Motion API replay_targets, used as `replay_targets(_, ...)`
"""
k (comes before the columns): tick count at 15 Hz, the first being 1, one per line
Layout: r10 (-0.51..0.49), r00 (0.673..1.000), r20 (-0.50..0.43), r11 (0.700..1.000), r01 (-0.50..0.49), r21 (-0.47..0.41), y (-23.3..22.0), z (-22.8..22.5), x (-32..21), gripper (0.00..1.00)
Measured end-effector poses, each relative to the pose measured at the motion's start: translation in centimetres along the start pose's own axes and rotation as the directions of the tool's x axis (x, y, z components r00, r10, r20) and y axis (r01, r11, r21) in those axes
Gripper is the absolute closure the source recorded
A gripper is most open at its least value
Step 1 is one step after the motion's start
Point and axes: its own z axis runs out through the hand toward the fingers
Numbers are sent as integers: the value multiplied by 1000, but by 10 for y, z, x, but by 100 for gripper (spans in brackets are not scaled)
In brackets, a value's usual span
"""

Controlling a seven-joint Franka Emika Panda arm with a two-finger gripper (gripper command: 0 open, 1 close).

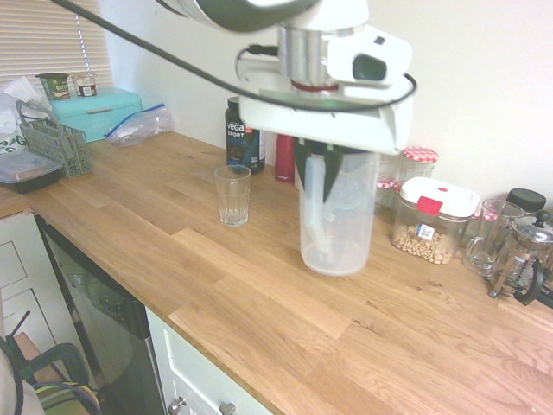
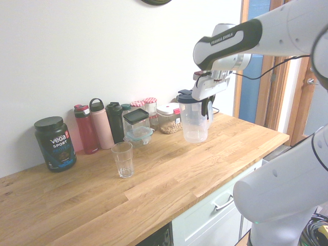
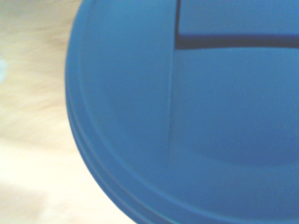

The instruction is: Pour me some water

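Note:
My gripper (image 2: pixel 207 106) is shut on the handle of a clear plastic pitcher (image 1: pixel 335 220) with a blue lid (image 2: pixel 186 97), holding it upright a little above the wooden counter (image 1: pixel 259 285). The pitcher (image 2: pixel 195 123) hangs to the right of an empty clear drinking glass (image 1: pixel 232 195), which stands on the counter well apart from it. In the second exterior view the glass (image 2: pixel 123 159) is at the left of the pitcher. The blue lid (image 3: pixel 187 116) fills most of the wrist view, blurred.
Along the wall stand a black protein tub (image 2: pixel 55 143), several bottles (image 2: pixel 100 123), jars and a nut container (image 1: pixel 432 220). A French press (image 1: pixel 523 257) and glass mug (image 1: pixel 486 236) sit at the right. A teal bread box (image 1: pixel 93 111) and grey rack (image 1: pixel 57 143) are far left.

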Motion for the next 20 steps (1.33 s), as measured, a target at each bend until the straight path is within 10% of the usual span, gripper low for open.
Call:
replay_targets(5, -285, 955, 80, 956, 289, -41, -82, 0, -18, 100)
replay_targets(10, -485, 842, 236, 845, 521, -121, -163, 20, -15, 100)
replay_targets(20, -616, 604, 506, 452, 797, -401, -262, 44, -33, 100)
